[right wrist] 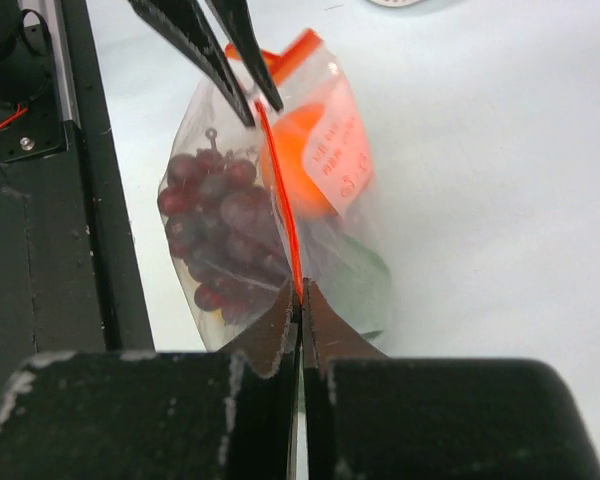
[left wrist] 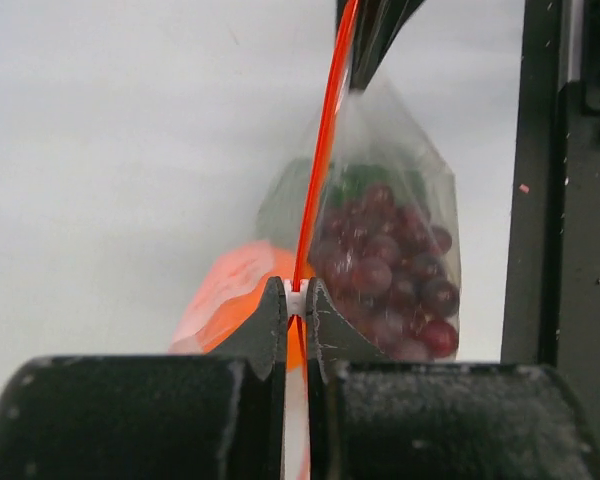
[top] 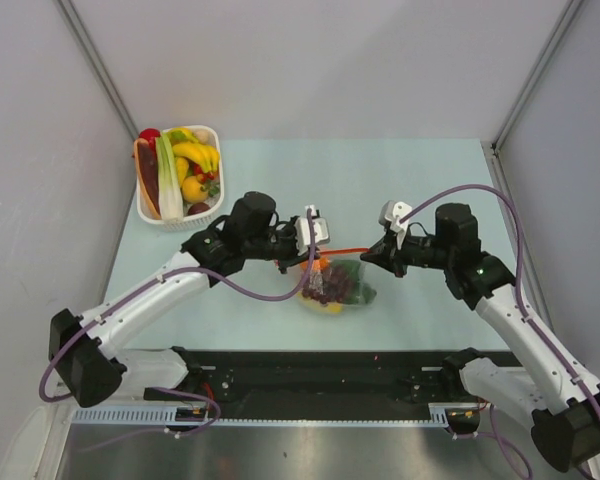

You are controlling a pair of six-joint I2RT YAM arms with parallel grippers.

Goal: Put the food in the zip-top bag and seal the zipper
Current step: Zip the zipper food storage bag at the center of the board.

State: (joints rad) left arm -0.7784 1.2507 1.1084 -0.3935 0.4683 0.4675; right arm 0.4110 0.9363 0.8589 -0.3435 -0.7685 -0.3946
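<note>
Zip-top bag (top: 344,287) sits near the middle of the pale table (top: 420,180), hanging between the two claws with its mouth up. It is clear, crinkly plastic with an orange printed patch on one side. Its zipper (top: 348,250), a thin orange-red strip, is pulled taut in a straight line from left to right.

Through the film show a dark purple grape bunch (right wrist: 225,220) of glossy round beads, a smooth orange round piece (right wrist: 300,160), green leafy pieces (right wrist: 360,280) and a bit of yellow (top: 325,307) at the bottom.

The left gripper (left wrist: 295,300) is clamped partway along the zipper, with something white pinched between its black ridged fingers. The right gripper (right wrist: 300,300) is pressed together on the strip at the right end.

A white slotted plastic basket (top: 180,222) stands at the far left corner, well apart, holding bananas (top: 200,152), a long green-white stalk (top: 167,180) and other toy produce. A black rail (top: 310,370) runs along the near edge.
</note>
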